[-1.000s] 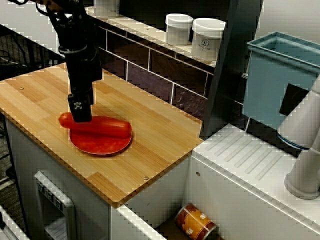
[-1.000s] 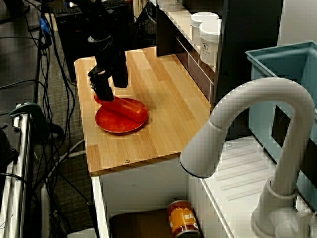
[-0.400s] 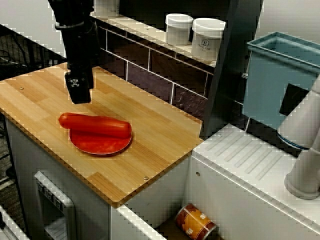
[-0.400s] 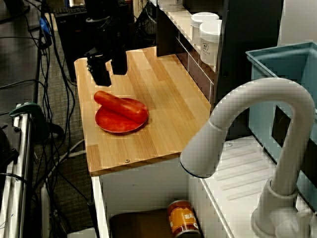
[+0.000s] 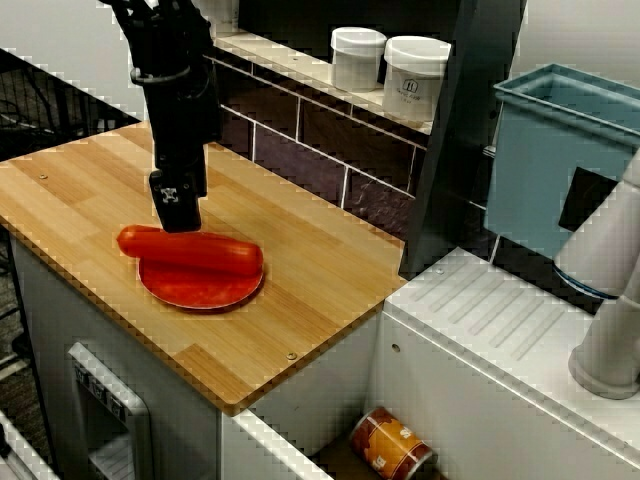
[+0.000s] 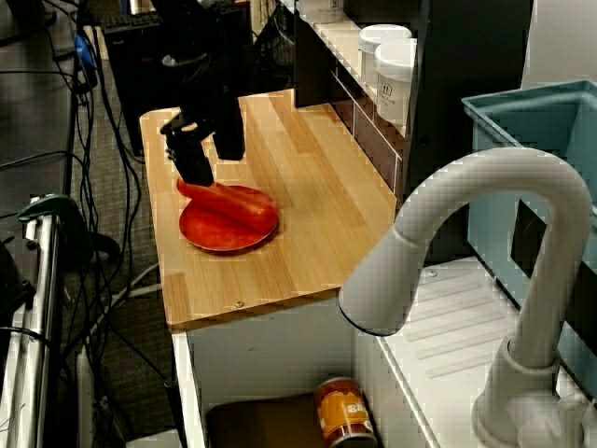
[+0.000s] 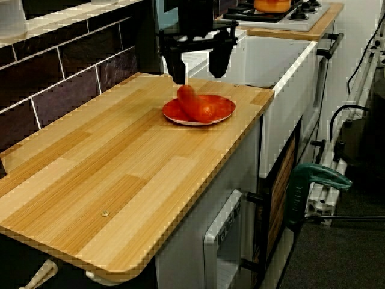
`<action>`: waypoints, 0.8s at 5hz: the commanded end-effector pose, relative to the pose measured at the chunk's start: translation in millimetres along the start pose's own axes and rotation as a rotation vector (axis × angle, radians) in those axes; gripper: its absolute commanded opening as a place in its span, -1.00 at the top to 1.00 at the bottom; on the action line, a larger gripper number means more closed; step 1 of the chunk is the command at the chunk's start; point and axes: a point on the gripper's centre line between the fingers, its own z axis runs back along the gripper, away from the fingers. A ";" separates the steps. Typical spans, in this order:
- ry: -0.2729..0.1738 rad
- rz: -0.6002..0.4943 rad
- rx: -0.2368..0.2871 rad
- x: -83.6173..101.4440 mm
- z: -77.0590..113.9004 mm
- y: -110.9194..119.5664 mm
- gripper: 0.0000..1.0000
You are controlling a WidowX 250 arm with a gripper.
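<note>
gripper point(image 7: 197, 76) wide open, holding nothing. it hangs over the middle of the sausage point(image 5: 190, 250), one finger on each side. the tips sit just above it, and i can't tell from any view whether they touch.

sausage lies across the red plate point(image 5: 195, 292). its left end sticks out past the plate rim. plate sits on the wood counter point(image 5: 310, 280).

front view, left to right from the plate:
- only one finger point(image 5: 176, 200) shows, flat face toward the camera, so the jaw gap can't be read here
- two white jars point(image 5: 415, 75) on the ledge, behind and right of the plate
- a can point(image 5: 392, 445) lying down low, right of the plate and below counter level
- blue bin point(image 5: 545, 160) far right of the plate

faucet view: both fingers show, spread apart either side of the sausage. the white faucet point(image 6: 466, 215) fills the near right. cables point(image 6: 103, 112) on the floor left of the plate, not seen in the other views.

counter-end view: the clearest look at the gap, with the jaws set much wider than the sausage. only this view shows an orange pot point(image 7: 272, 5) beyond the plate; a green clamp point(image 7: 316, 180) sits low and right of it.
</note>
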 end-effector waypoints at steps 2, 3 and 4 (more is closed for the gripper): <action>0.011 0.098 0.072 -20.4 -30.6 25.0 -1.00; 0.025 0.084 0.082 -23.7 -37.3 17.7 -1.00; 0.029 0.066 0.072 -25.3 -40.7 10.2 -1.00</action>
